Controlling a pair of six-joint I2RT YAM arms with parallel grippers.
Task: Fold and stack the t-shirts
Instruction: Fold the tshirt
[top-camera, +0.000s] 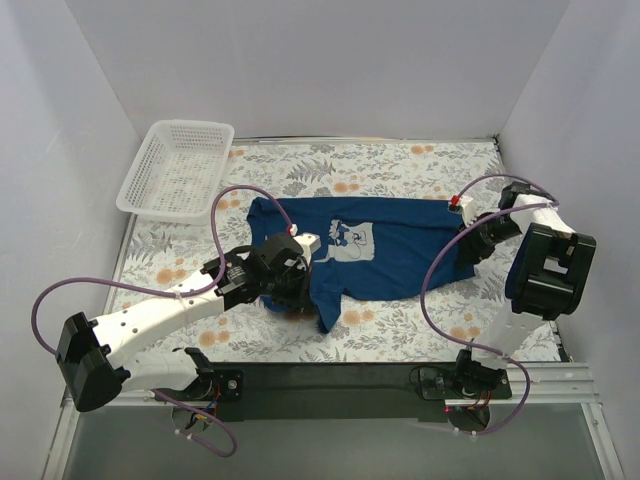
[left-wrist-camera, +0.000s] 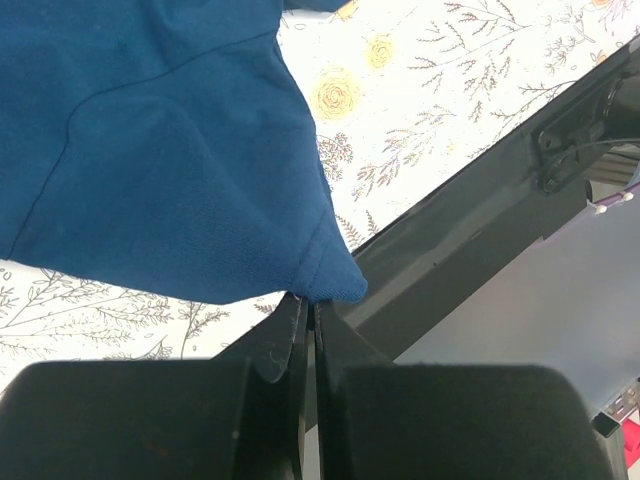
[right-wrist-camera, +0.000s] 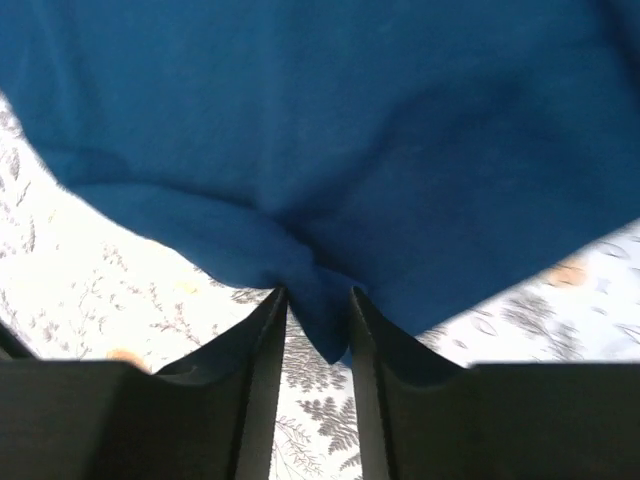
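Pinching the navy t-shirt (top-camera: 385, 262) at one end, I have it lying print-up across the middle of the flowered table (top-camera: 400, 165). My left gripper (left-wrist-camera: 308, 312) has its jaws pressed tight on a corner of cloth, toward the near edge. My right gripper (right-wrist-camera: 318, 325) opens around a bunched fold between its jaws at the shirt's right side. A white basket (top-camera: 178, 170) sits in the far left corner, apart from the shirt.

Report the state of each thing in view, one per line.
Navy t-shirt: unfolded, print up, pinched at one corner.
Left gripper: shut on a t-shirt corner.
Right gripper: opening around a bunched t-shirt edge.
White mesh basket: upright, empty.
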